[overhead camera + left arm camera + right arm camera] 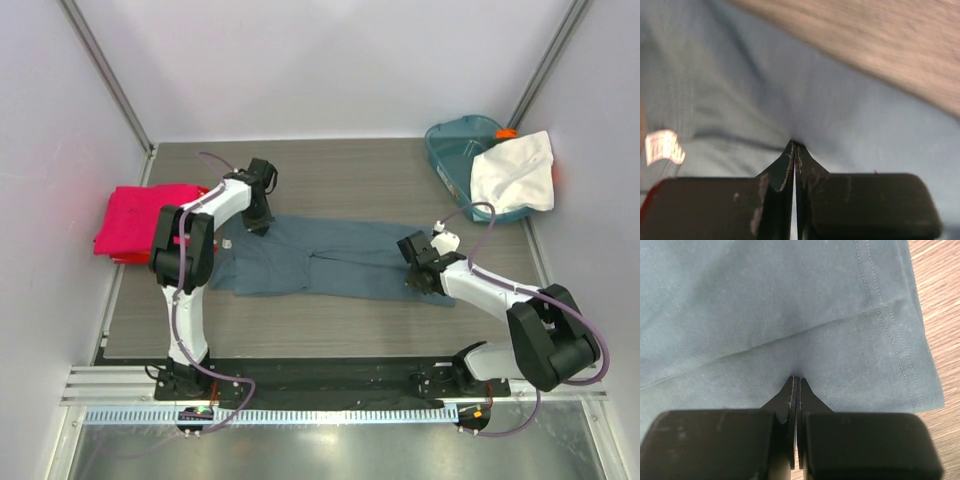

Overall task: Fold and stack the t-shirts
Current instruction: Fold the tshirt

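The top external camera looks steeply down from above and behind the arm bases, taking in the whole table. Both wrist cameras sit very close over the blue-grey t-shirt, facing down onto its cloth, which all three views share.

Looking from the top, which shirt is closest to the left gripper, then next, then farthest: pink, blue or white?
1. Blue shirt: mid-table, pinched in the left gripper.
2. Pink shirt: at the table's left side.
3. White shirt: far right, draped over the tub.
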